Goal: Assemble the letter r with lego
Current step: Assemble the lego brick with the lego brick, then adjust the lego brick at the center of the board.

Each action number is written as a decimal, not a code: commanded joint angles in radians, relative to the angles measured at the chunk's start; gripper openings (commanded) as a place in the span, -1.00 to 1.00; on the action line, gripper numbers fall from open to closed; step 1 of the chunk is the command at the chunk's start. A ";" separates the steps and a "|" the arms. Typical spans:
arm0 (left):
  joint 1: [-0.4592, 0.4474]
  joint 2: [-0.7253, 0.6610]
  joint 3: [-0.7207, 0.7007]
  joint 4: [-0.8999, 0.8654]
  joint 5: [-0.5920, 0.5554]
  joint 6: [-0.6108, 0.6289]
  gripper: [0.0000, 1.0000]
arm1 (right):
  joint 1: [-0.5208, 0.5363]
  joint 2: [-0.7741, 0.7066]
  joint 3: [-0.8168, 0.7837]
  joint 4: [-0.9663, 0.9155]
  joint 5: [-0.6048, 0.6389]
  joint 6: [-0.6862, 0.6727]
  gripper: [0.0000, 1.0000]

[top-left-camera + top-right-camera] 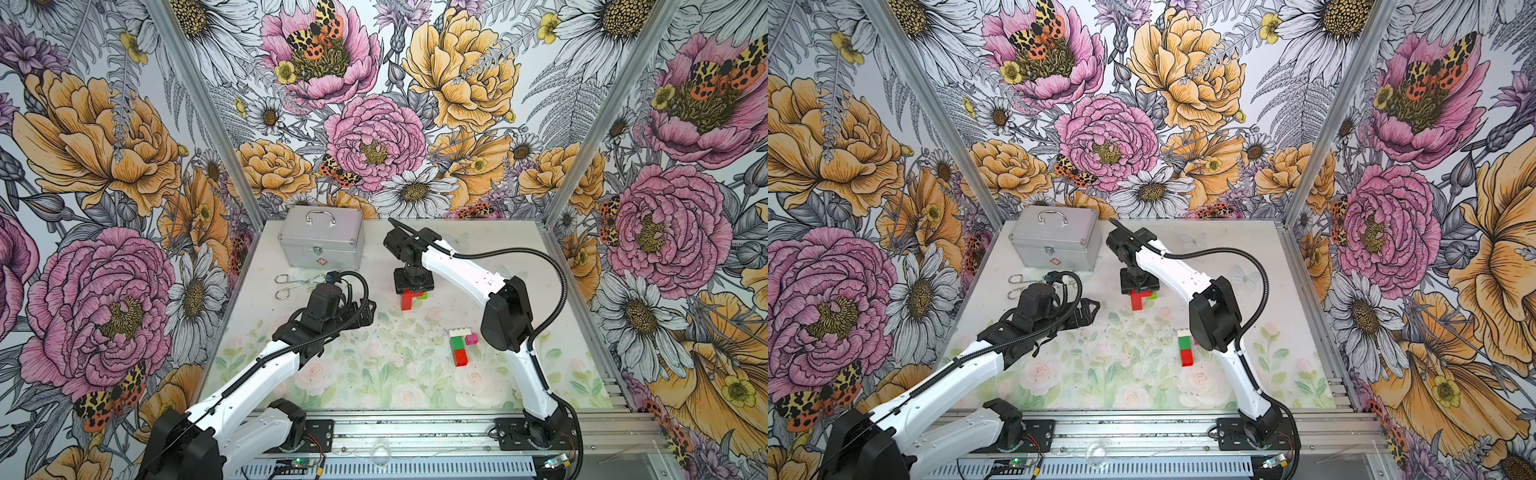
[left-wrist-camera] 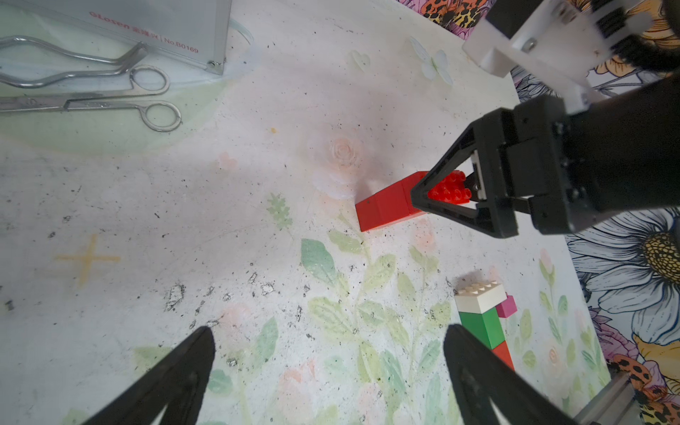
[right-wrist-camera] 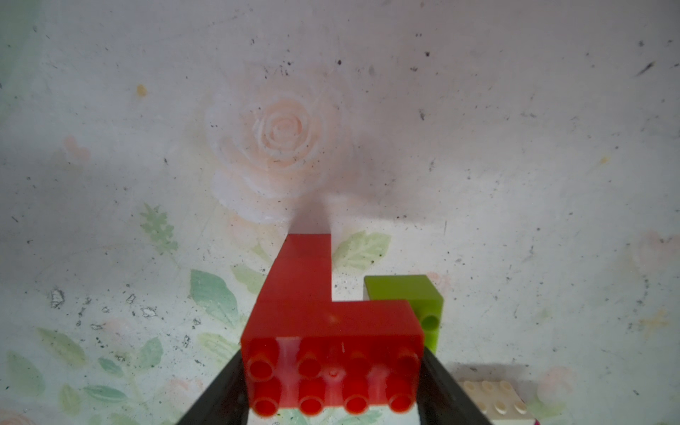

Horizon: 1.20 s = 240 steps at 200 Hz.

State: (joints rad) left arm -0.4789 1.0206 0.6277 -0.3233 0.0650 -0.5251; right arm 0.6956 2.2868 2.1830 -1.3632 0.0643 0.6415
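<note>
Both top views show the right gripper (image 1: 413,286) pointing down over the middle of the surface (image 1: 332,374), toward its far edge. Its jaws are closed on the upper end of a red piece (image 1: 406,301) built from joined red bricks. A lime brick (image 1: 422,295) sits just beside that piece. Nearer the right edge, a white brick (image 1: 460,333), a dark green brick (image 1: 456,343) and a red brick (image 1: 460,358) are joined in a line, and a pink brick (image 1: 471,339) touches its side. The left gripper (image 1: 362,312) hangs spread wide and empty, apart from the red piece on its right. A silver case (image 1: 320,241) stands at the far left corner.

From the left wrist, the left gripper's fingers (image 2: 176,382) stand far apart over bare surface. Beyond them the right gripper (image 2: 447,189) clamps the studded end of the red piece (image 2: 386,208). Scissors (image 2: 92,105) lie by the case.

From the right wrist, black fingers (image 3: 217,397) press both short ends of the wide studded brick topping the red piece (image 3: 331,320). The lime brick (image 3: 408,292) lies just beside it. Whether the piece's lower end touches the surface, I cannot tell.
</note>
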 commanded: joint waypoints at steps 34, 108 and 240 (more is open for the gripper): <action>0.002 -0.005 0.024 -0.022 -0.007 -0.001 0.98 | 0.007 0.016 -0.056 -0.040 0.028 -0.034 0.01; -0.044 0.026 0.053 -0.028 -0.023 0.015 0.98 | 0.002 -0.209 -0.156 -0.200 -0.110 -0.111 0.01; -0.102 0.031 0.074 -0.049 -0.031 0.027 0.98 | -0.026 -0.109 -0.209 -0.199 -0.210 -0.177 0.06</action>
State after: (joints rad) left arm -0.5785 1.0767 0.6750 -0.3584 0.0597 -0.5201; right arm 0.6872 2.1559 1.9636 -1.5810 -0.1276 0.4858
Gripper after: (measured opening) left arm 0.987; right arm 0.651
